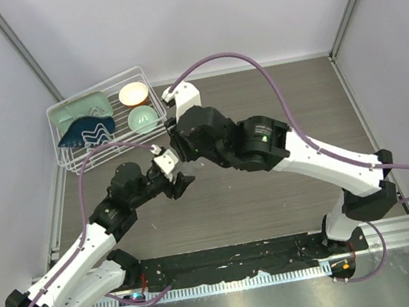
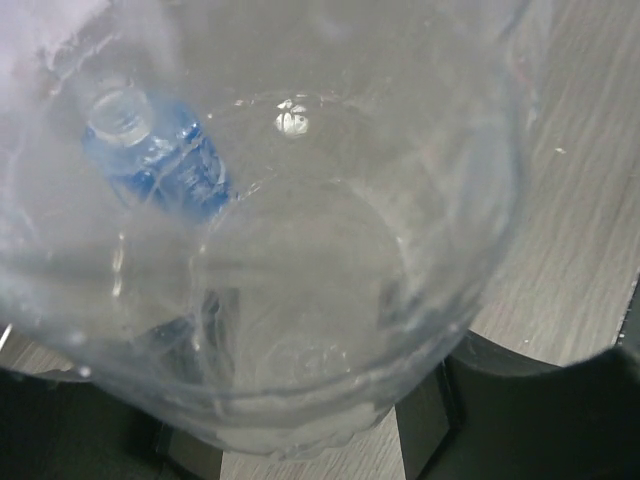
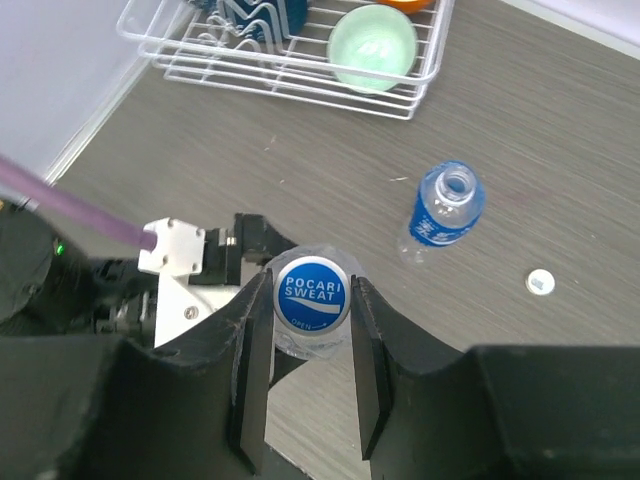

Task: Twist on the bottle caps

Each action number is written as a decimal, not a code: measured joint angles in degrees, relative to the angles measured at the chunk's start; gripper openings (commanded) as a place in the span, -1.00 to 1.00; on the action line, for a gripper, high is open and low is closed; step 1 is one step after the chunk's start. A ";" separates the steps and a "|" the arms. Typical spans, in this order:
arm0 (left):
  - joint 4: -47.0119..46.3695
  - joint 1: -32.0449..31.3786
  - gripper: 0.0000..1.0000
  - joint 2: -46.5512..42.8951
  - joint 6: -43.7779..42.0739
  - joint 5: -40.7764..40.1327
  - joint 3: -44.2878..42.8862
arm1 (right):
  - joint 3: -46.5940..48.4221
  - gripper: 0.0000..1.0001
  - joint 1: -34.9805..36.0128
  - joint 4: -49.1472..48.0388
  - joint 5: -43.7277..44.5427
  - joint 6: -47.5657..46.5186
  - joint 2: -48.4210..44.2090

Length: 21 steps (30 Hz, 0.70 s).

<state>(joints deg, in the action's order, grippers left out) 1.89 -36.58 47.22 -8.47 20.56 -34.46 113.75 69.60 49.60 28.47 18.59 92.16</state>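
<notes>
One printed cap (image 3: 310,290), lower centre, is pinched in your right tool (image 3: 310,305) atop the plain bottle (image 2: 330,250) your left tool (image 1: 177,182) grips; the labelled bottle (image 3: 447,205), upper right, stands uncapped, white cap (image 3: 540,282) lying nearby.

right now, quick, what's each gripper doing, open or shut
left gripper: closed on the clear bottle
right gripper: closed on the blue-topped cap atop that bottle

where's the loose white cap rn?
Right wrist view: loose white cap lies on the table, lower right of the uncapped blue-label bottle, not touching it.
</notes>
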 measured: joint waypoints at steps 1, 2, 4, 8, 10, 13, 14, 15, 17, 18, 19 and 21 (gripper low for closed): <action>0.00 0.02 -1.00 0.00 -0.04 -1.36 0.20 | 0.55 -0.99 0.44 0.37 2.16 1.16 0.85; 0.02 0.07 -1.00 0.00 -0.15 -2.21 0.39 | 1.01 -0.99 0.92 0.74 4.83 2.49 1.68; 0.02 0.07 -1.00 0.00 -0.72 -3.78 0.87 | 1.29 -0.99 1.70 1.33 9.16 4.76 2.80; -0.15 0.07 -1.00 -0.04 -0.96 -5.14 1.07 | 4.07 -0.46 2.54 3.34 13.11 7.74 4.96; -0.81 0.13 -1.00 -0.17 -0.79 -5.68 1.07 | 6.36 0.01 2.62 4.59 13.44 7.93 6.10; -3.19 -0.20 -1.00 -1.20 -0.61 -4.96 1.07 | 9.75 0.15 2.49 5.18 11.69 6.75 7.48; -3.80 -0.37 -1.00 -1.90 -0.37 -4.37 1.07 | 9.70 0.17 2.34 4.52 10.71 5.90 7.34; -4.02 -0.48 -0.99 -2.49 0.24 -3.93 1.07 | 9.22 0.20 2.19 3.37 9.40 4.83 6.82; -4.48 -0.48 -0.99 -3.58 1.07 -1.57 1.05 | 5.25 0.22 1.86 -0.81 6.16 2.51 3.82; -4.44 -0.48 -0.97 -3.98 1.46 0.11 1.05 | 1.86 0.31 1.77 -3.13 3.50 0.81 1.16; -4.52 -0.50 -0.96 -4.35 1.90 1.86 1.05 | -0.28 0.33 1.79 -4.33 1.66 -0.35 -0.98; -4.52 -0.55 -0.95 -5.20 2.38 6.36 1.05 | -5.25 0.39 1.97 -6.62 -3.08 -3.39 -6.60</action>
<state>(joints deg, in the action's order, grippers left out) -2.63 -37.12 42.02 -6.09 26.92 -33.41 108.51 71.57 42.98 25.39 15.20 85.56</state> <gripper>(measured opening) 0.584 0.653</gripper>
